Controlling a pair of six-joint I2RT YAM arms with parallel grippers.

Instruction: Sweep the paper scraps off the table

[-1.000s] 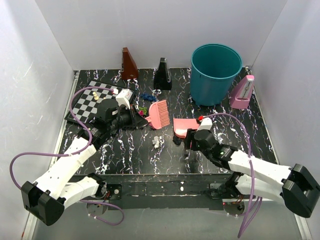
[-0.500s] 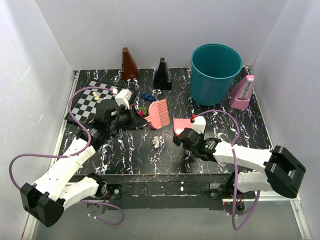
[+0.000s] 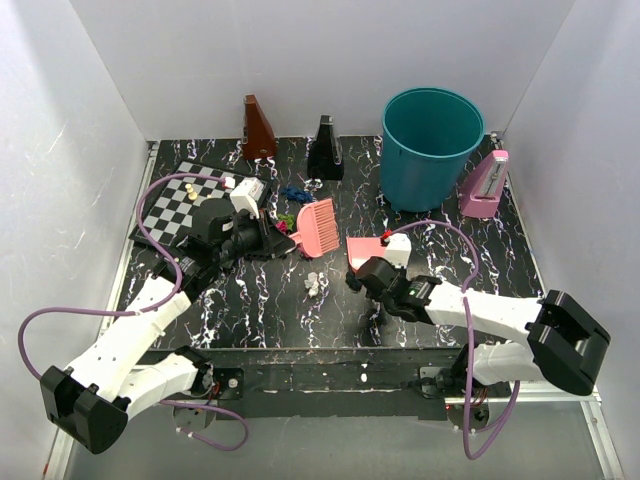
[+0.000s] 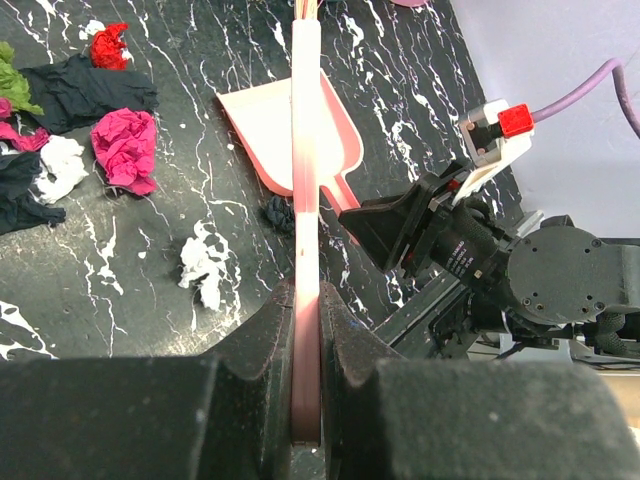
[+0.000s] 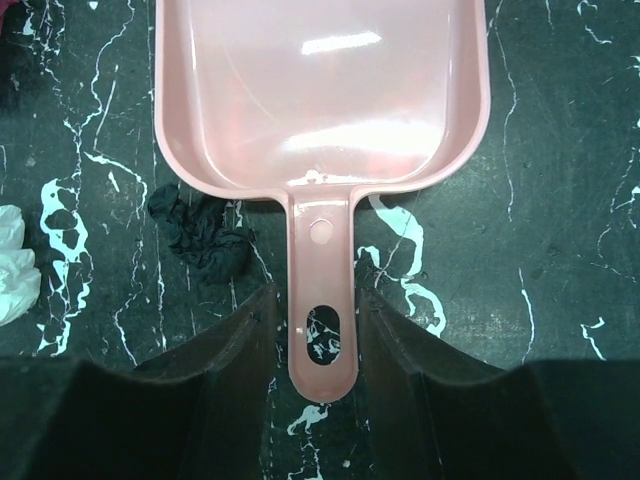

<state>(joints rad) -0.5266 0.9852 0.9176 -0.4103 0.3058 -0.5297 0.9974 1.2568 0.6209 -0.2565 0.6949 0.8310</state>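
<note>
Spreading widest, the glossy black, white-veined surface carries a smooth pink scoop-shaped dustpan. The right claw straddles its flat handle; I cannot tell if it grips. The left claw pinches the pink brush. Crumpled paper scraps, magenta, red, white and dark, lie beside both.

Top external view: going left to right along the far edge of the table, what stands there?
Brown metronome → black metronome → teal bucket → pink metronome.
</note>
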